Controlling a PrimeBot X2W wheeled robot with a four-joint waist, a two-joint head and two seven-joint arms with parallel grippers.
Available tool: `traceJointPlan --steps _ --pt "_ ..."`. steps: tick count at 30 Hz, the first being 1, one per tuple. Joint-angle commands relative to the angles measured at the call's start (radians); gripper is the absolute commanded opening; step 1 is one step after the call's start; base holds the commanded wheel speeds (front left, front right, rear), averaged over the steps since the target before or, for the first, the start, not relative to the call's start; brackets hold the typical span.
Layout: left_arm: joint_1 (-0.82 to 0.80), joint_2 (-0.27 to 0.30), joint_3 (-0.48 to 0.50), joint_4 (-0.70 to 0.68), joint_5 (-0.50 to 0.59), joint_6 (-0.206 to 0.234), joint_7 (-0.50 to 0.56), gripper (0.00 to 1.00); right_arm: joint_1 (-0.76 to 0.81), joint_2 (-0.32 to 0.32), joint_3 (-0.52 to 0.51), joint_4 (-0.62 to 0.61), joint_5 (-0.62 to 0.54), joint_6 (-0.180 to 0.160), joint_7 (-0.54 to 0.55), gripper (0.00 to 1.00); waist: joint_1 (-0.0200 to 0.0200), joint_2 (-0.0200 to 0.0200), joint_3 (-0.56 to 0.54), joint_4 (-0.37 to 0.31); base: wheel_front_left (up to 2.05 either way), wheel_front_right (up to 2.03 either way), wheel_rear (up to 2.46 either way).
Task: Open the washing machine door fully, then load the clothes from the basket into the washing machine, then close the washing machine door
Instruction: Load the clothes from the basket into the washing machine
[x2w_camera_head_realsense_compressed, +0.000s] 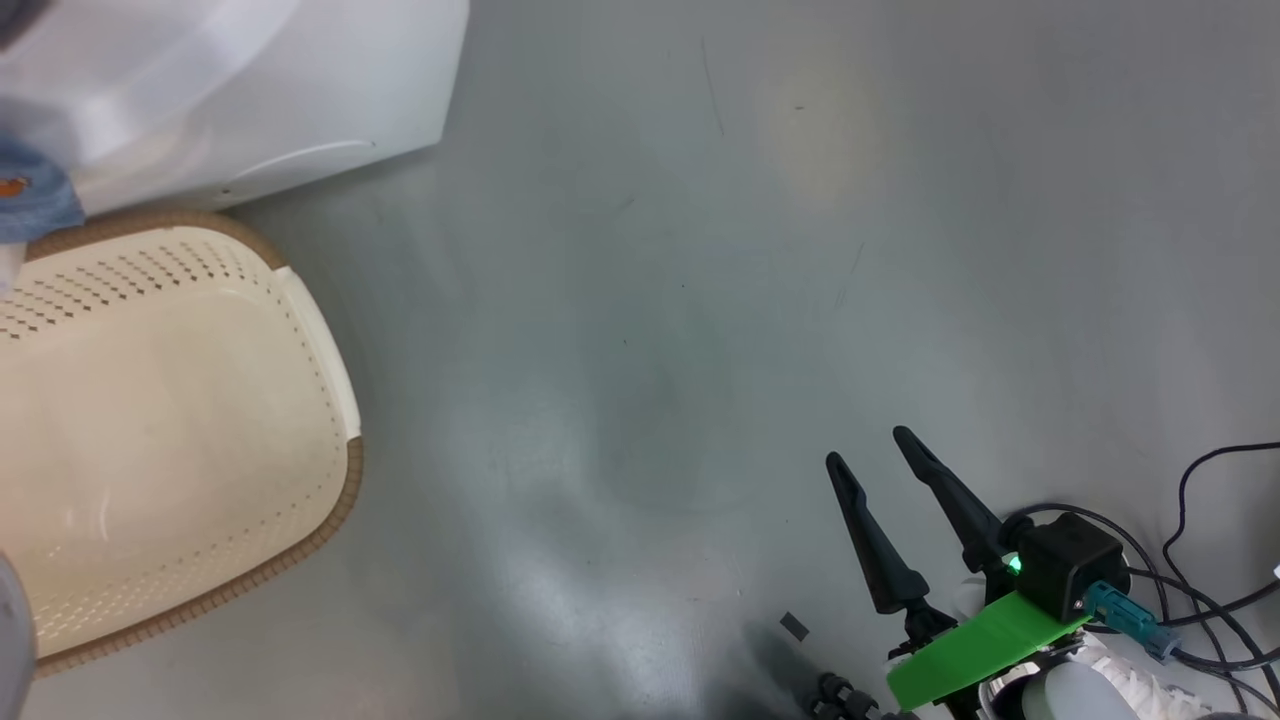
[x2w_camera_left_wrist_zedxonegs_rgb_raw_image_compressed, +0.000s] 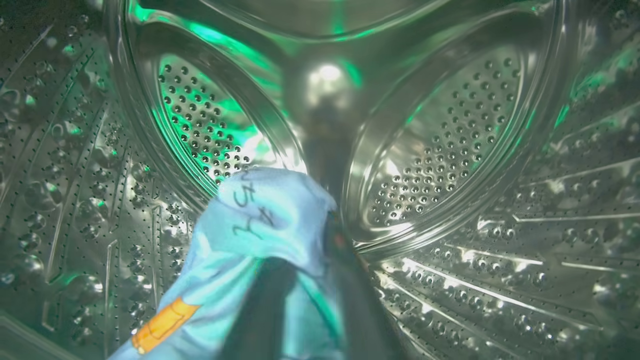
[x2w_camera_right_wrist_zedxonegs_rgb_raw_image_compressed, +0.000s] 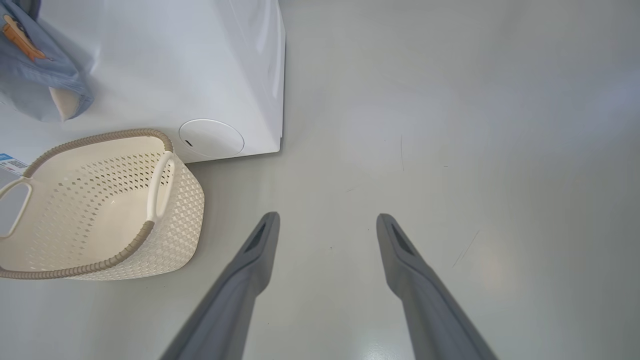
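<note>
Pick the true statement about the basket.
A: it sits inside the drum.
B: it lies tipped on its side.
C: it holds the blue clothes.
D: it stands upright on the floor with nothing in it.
D: the basket stands upright on the floor, its inside bare; the clothes reach into the drum.

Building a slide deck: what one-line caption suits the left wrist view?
Left hand holds the blue clothes inside the perforated steel drum of the washing machine.
</note>
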Motion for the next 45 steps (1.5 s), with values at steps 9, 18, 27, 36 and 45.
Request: traceJointPlan --steps 9,18,27,36,45 --pt "0.001 0.002 -0.035 0.094 0.025 0.074 -0.002 1.0 0.029 -0.013 0.015 -0.011 0.016 0.002 -0.005 1.0 0.0 0.0 -0.05 0.039 0.0 0.0 0.0" --pt "0.052 -0.036 -0.026 0.117 -0.011 0.092 -0.002 1.0 0.015 -0.024 0.015 -0.003 0.015 0.002 -0.005 1.0 0.0 0.0 -0.1 0.084 0.0 0.0 0.0" --pt "0.126 -0.096 -0.025 0.106 -0.049 0.068 -0.002 1.0 0.002 -0.031 0.001 0.003 0.012 0.002 -0.005 1.0 0.0 0.0 -0.143 0.131 0.0 0.0 0.0" --pt "0.214 -0.144 -0.041 0.073 -0.078 0.014 -0.002 1.0 -0.015 -0.025 -0.023 0.009 0.007 0.002 -0.005 1.0 0.0 0.0 -0.183 0.189 0.0 0.0 0.0" --pt "0.352 -0.171 -0.093 -0.054 -0.095 -0.045 -0.002 1.0 -0.011 -0.027 -0.047 0.007 0.002 0.002 -0.005 1.0 0.0 0.0 -0.202 0.254 0.0 0.0 0.0"
